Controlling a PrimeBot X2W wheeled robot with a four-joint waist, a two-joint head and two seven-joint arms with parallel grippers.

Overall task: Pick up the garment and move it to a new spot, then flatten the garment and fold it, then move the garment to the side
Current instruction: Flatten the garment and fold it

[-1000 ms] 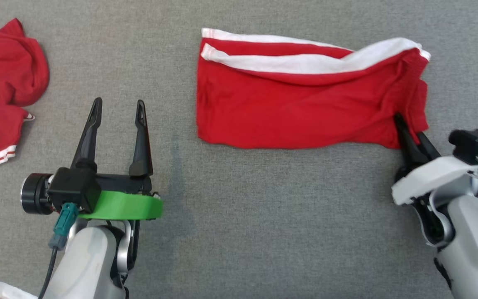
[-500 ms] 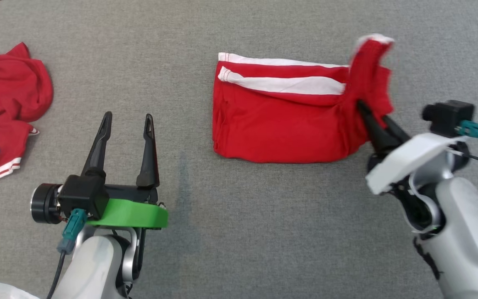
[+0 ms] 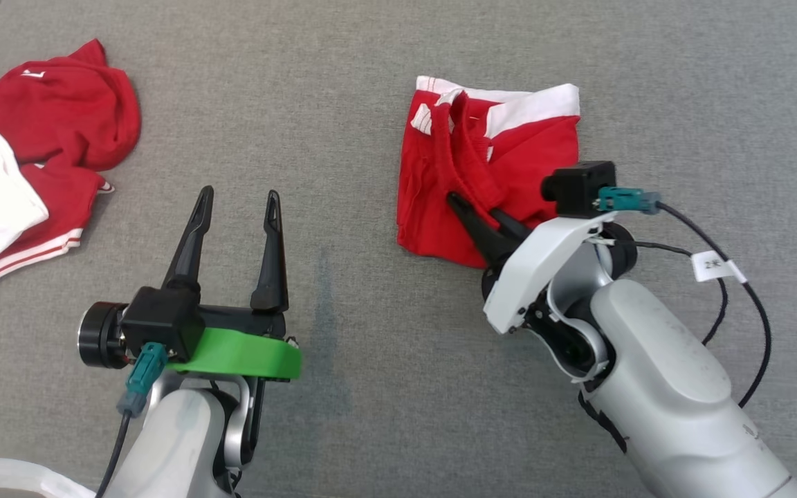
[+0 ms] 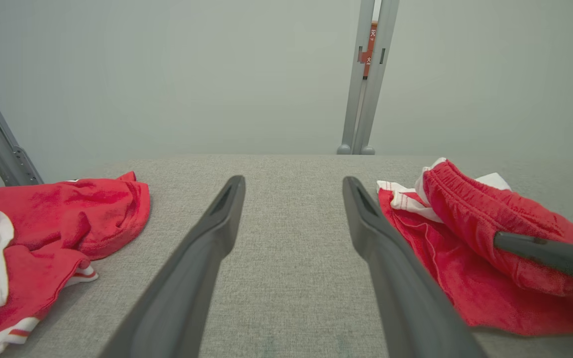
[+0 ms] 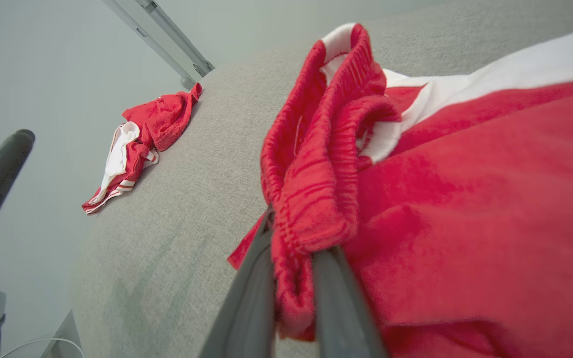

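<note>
**Fold half made, waistband in the grip**

The red garment (image 3: 509, 159) lies upper centre-right in the head view on the grey woven tabletop (image 3: 343, 83), already doubled into a squat, roughly square shape. The right gripper (image 3: 474, 206) is clamped on its gathered elastic waistband, held over the lower layer. The left gripper (image 3: 239, 193) stands apart, holding nothing. Judging by this, laying down, releasing and shifting aside remain. The cloth is a soft, limp knit with white side bands.
</note>
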